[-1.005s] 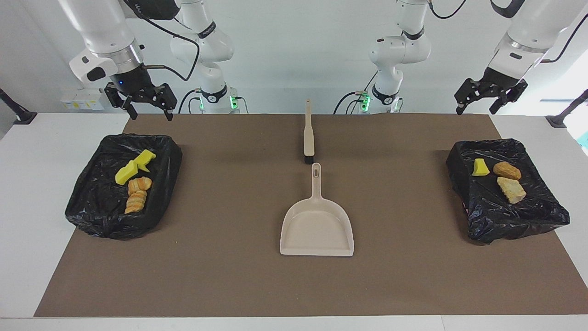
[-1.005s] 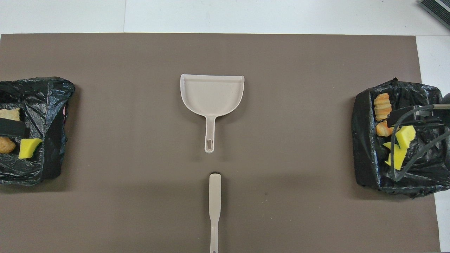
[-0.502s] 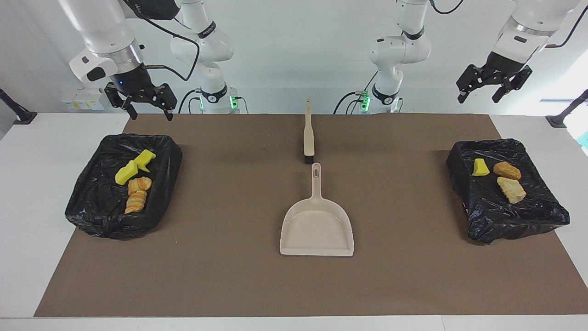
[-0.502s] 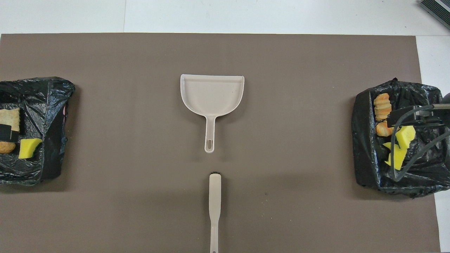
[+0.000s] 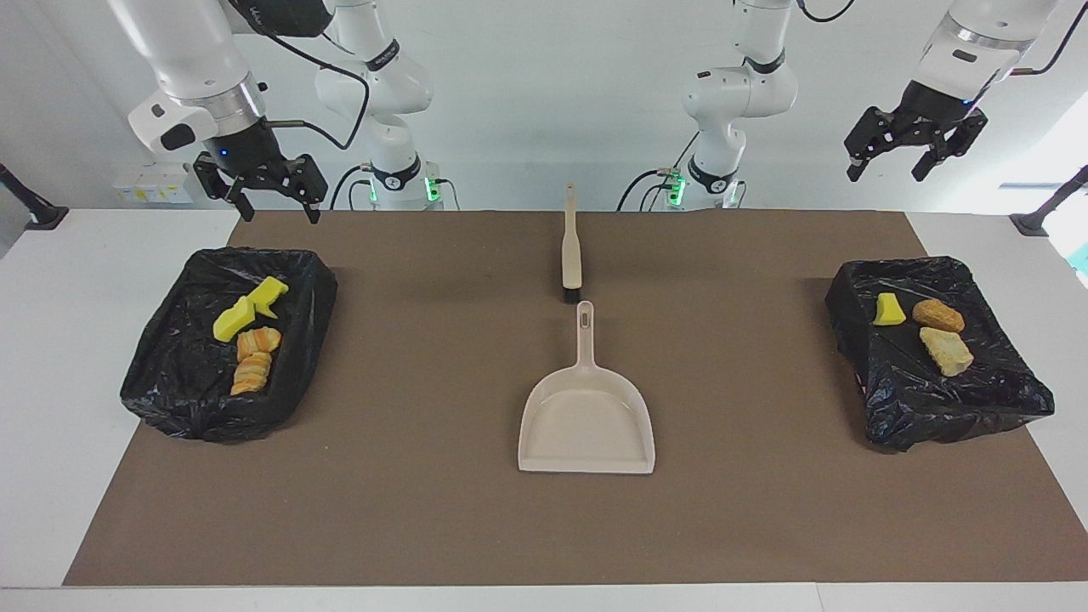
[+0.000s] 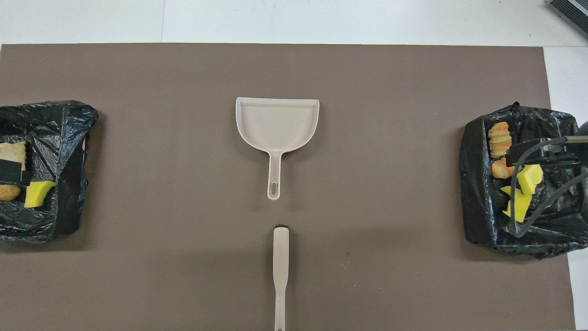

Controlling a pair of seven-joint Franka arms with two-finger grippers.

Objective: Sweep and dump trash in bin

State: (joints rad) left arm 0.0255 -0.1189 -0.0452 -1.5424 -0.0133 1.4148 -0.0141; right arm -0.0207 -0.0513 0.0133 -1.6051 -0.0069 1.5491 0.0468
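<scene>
We see open brown mat over most of the table. Only the dustpan and brush sit on the centre line (bristles to dustpan handle, a small gap between). Lined bins block each end, scraps inside. Wide lanes run between centre line and bins.

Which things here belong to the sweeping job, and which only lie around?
Job:
- trash scraps, all in the bins
- two black-lined bins
- dustpan
- hand brush

Lying about:
- brown mat
- white power strip
</scene>
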